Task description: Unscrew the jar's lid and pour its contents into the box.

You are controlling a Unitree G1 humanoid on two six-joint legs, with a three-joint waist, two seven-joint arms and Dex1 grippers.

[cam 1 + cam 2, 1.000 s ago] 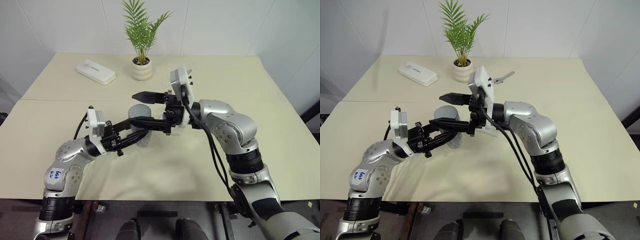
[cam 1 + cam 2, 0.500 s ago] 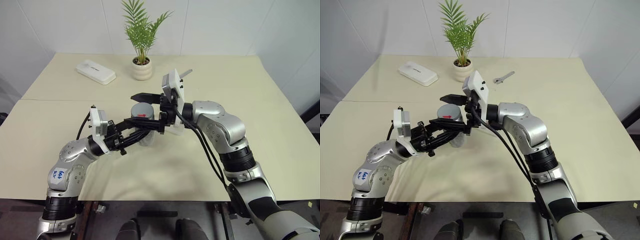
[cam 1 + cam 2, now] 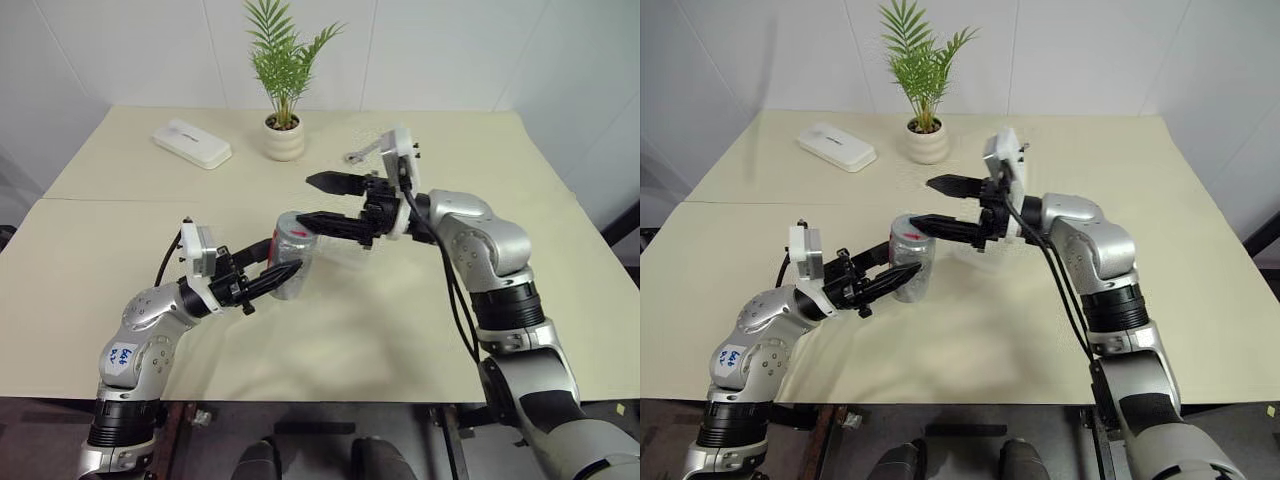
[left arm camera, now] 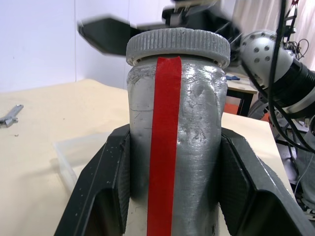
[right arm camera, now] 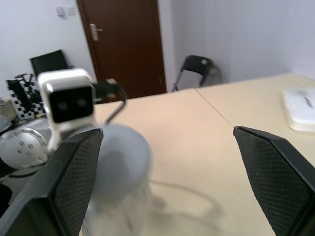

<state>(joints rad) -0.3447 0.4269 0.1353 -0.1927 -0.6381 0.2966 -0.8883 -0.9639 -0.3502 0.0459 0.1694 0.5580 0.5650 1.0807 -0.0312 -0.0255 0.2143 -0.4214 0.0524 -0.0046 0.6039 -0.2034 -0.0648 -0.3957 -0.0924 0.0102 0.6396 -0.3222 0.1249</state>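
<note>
Flanking jar point(image 3: 291, 268), open table point(image 3: 420, 320) beyond.

**Surfaces and finishes on the worktop**

The jar point(image 4: 177, 147) looks like dull silvery metal or foil, its skin wrinkled and dented, with a smooth matt red strip running down its side. The lid point(image 4: 178, 46) is grey, matt, with fine ribbing around its edge. The left gripper point(image 4: 172, 196) has fingers point(image 4: 93, 191) of black matt plastic with a slightly grainy face; the right gripper point(image 5: 170, 162) has pads point(image 5: 273, 167) of black with a fine cross-hatched texture. The box point(image 4: 81, 152) is clear, faintly cloudy plastic. The worktop point(image 3: 330, 350) is a smooth, matt cream laminate. The white case point(image 3: 191, 143) looks like smooth plastic, the wrench point(image 3: 362, 152) bare metal, the plant pot point(image 3: 284, 139) matt cream, ribbed.
</note>
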